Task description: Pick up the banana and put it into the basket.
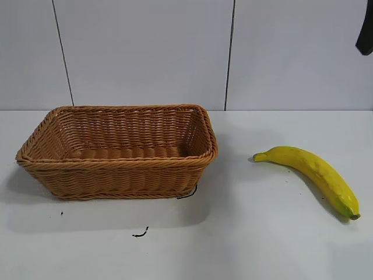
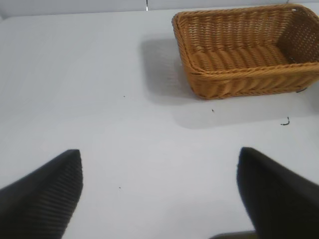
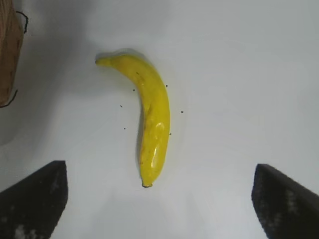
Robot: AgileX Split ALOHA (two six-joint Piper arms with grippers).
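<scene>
R claw (image 3: 158,199) apart above smooth curved banana (image 3: 149,117); L claw (image 2: 159,194) apart; woven wicker basket (image 1: 116,175).

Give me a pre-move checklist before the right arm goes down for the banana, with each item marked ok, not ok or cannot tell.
1. Right gripper open wide enough: ok, its fingers stand far apart with the banana between them in the right wrist view.
2. Banana free to grasp: ok, it lies flat on the table, touching nothing.
3. Banana clear of the basket: ok, it lies apart, on the right arm's side.
4. Basket ready to receive: ok, upright, and no object shows inside.
5. Left gripper out of the way: ok, open above bare table, away from the banana.
6. Right gripper height above the banana: cannot tell.
</scene>
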